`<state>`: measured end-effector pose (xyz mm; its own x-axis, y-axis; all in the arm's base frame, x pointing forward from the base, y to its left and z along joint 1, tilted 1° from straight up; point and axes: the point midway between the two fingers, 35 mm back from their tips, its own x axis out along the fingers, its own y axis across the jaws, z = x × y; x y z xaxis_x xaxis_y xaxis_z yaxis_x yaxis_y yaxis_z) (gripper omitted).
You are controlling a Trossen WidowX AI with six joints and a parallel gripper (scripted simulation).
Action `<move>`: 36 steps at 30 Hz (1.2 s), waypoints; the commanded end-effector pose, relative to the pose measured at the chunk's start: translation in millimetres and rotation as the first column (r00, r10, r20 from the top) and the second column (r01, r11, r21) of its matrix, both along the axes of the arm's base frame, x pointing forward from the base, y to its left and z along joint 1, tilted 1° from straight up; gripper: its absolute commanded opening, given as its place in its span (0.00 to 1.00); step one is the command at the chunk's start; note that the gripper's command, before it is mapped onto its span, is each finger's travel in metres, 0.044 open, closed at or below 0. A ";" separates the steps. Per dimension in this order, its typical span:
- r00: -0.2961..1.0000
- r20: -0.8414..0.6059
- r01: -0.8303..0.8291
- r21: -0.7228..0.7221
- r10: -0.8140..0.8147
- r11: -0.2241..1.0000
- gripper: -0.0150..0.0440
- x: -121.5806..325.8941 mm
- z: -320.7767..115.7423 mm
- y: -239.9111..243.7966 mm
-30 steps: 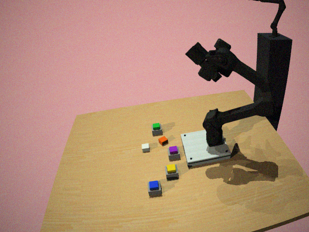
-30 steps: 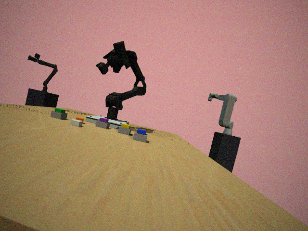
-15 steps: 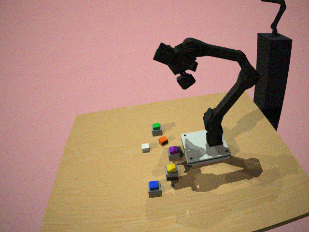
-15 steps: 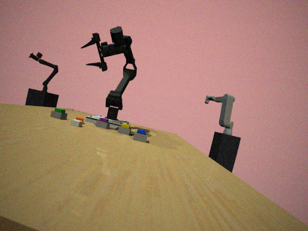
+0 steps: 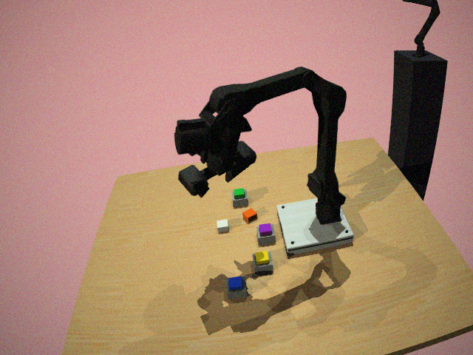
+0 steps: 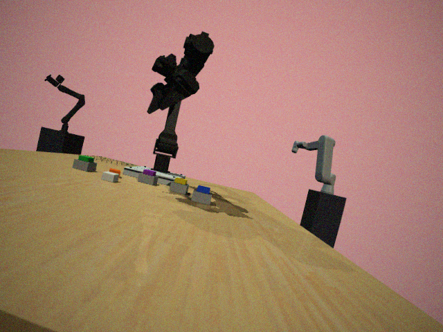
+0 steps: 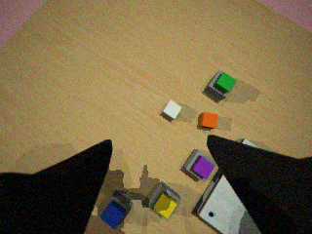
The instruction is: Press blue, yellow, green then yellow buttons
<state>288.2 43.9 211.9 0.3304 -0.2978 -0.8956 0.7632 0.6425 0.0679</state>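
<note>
The tool (image 7: 158, 161) hangs high above the worktop (image 7: 97, 73), fingers spread wide and holding nothing. Below, between its tips, sit the blue button (image 7: 113, 214) and yellow button (image 7: 166, 205); the green button (image 7: 225, 82) lies farther off.

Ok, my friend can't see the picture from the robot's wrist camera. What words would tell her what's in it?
Two dark fingers of the open, empty gripper hang high above a wooden table. Below are blue, yellow, purple and green buttons on grey bases, plus a white block and an orange block.
</note>
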 end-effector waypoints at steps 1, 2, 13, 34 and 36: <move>0.906 -0.181 -0.375 0.080 0.383 0.924 0.93 5.5 -29.0 69.4; 0.856 -0.216 -0.457 0.109 0.469 0.883 0.93 4.3 -36.6 86.2; 0.542 -0.308 -0.738 0.270 0.782 0.618 0.93 -12.0 -70.5 158.9; 0.542 -0.308 -0.738 0.270 0.782 0.618 0.29 -9.7 -132.1 159.0; 0.542 -0.308 -0.738 0.270 0.782 0.618 0.29 -9.6 -132.4 159.0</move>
